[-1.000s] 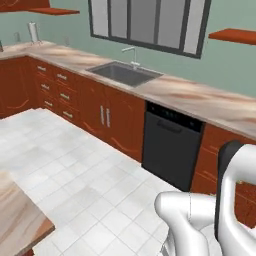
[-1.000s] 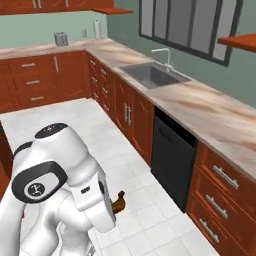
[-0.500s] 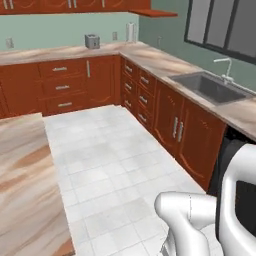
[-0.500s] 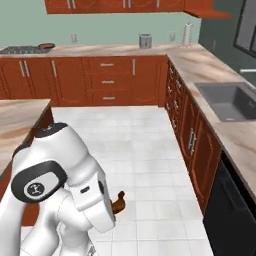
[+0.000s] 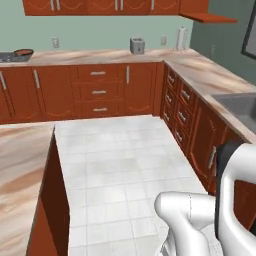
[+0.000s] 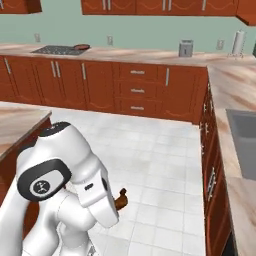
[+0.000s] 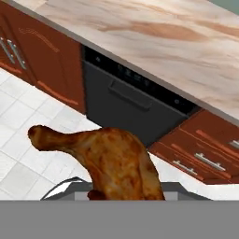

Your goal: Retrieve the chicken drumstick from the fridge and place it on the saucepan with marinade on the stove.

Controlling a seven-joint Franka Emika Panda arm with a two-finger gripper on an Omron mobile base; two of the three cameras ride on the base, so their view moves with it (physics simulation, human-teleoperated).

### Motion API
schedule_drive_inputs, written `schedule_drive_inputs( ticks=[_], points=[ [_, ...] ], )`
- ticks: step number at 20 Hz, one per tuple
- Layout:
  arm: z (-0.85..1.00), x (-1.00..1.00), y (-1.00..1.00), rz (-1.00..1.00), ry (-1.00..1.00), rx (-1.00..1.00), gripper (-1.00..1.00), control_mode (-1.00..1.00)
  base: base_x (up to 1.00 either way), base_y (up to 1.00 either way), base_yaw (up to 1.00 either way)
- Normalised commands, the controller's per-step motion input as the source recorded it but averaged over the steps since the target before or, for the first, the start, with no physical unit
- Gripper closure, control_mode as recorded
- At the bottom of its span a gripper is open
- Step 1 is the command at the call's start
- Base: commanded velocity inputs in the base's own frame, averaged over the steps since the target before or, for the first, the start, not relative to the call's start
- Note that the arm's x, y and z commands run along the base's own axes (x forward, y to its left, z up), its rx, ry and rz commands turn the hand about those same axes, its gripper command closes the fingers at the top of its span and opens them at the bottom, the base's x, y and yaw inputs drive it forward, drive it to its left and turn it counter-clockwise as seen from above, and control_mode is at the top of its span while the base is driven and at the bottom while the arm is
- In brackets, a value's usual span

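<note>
Fingers: the tips themselves are hidden behind the meat in the hand view; by the way the chicken drumstick [image 7: 112,161] sits fixed right in front of the camera, they are judged to be clamped on its thick end.
Chicken drumstick: held clear of the floor, thick end low in the hand view and the thin bone end pointing away to the upper left; in the right base view a small brown tip [image 6: 121,199] is seen jutting out beside the folded arm, low over the white tiled floor [image 6: 165,150].
Beyond the hand: a dark dishwasher front [image 7: 126,105] under a marbled worktop [image 7: 154,32] is seen past the meat, with red-brown drawers [image 7: 200,154] to one side.
Stove: a dark cooktop [image 6: 57,49] is set into the far worktop, well apart from the arm, across the open floor.
Saucepan: a small dark-rimmed pan [image 6: 81,47] stands at the cooktop's edge; it is also seen far off in the left base view [image 5: 23,52]. The marinade is too small to be made out.
Done: the drumstick is out of the fridge and in the grip.
Left: the floor must be crossed to the stove, the arm unfolded over the pan, and the meat released into it.
Judgement: roughly the middle of the task, in the carrying stage.
</note>
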Motion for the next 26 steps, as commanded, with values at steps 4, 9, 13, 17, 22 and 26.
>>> schedule_drive_inputs(
  ticks=[4, 9, 13, 17, 22, 26],
  points=[
    [0.00, 0.00, 0.00, 0.00, 0.00, 0.00, 1.00, 1.00, 1.00, -0.62, 0.26],
    [0.00, 0.00, 0.00, 0.00, 0.00, 0.00, 1.00, 1.00, 1.00, -0.11, 0.27],
    [0.00, 0.00, 0.00, 0.00, 0.00, 0.00, 1.00, 1.00, 1.00, -0.12, 0.29],
    [0.00, 0.00, 0.00, 0.00, 0.00, 0.00, 1.00, 1.00, 1.00, -0.20, 0.30],
    [0.00, 0.00, 0.00, 0.00, 0.00, 0.00, 1.00, 1.00, 1.00, -0.25, 0.30],
    [0.00, 0.00, 0.00, 0.00, 0.00, 0.00, 1.00, 1.00, 1.00, -0.27, 0.29]
  ],
)
